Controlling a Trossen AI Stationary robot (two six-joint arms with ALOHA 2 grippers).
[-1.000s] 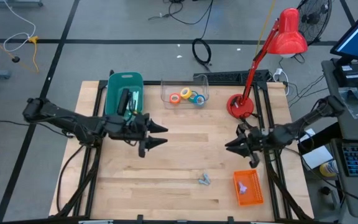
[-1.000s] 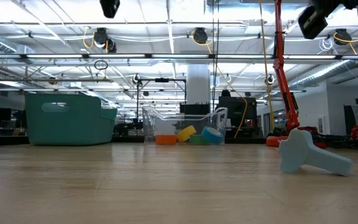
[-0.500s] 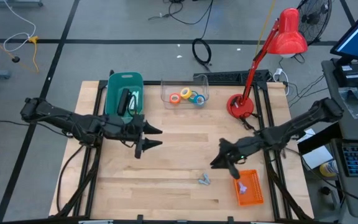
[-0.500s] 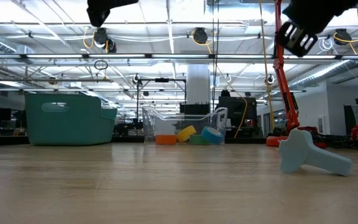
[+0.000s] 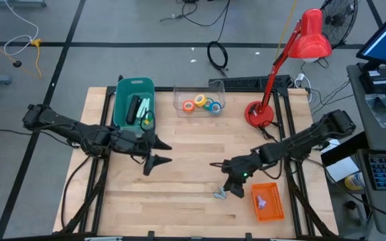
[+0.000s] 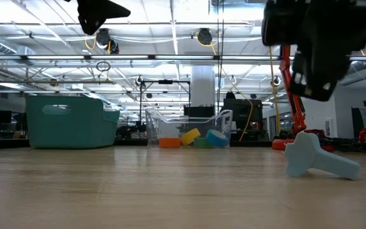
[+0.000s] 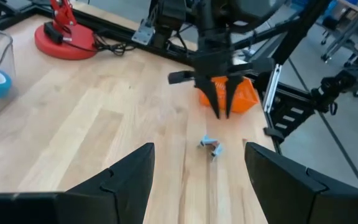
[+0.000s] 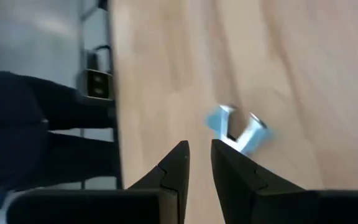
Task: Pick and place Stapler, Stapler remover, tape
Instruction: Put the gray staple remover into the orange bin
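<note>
Right gripper [image 5: 228,189] hangs just above the wooden table [image 5: 193,140] near its front edge, almost over the stapler remover [image 5: 220,194]; its two fingers [image 8: 173,167] stand close together with only a narrow gap and hold nothing. Left gripper [image 5: 159,152] hovers over the left half of the table, just in front of the teal bin [image 5: 133,100], with its fingers [image 7: 129,177] spread wide and empty.

Among the things on the table, the red desk lamp [image 5: 293,60] is the tallest, its round base set at the back right corner. The teal bin sits at the back left and holds a dark stapler [image 5: 133,109] lying lengthwise. Beside it, at the back centre, is the clear container [image 5: 200,99]; inside lie the tape rolls [image 5: 202,104], orange, yellow, green and blue, close together. An orange tray [image 5: 267,201] rests at the front right, just beside the right gripper. The stapler remover, pale blue with metal jaws, lies on bare wood between the orange tray and the table's middle, touching neither container.
</note>
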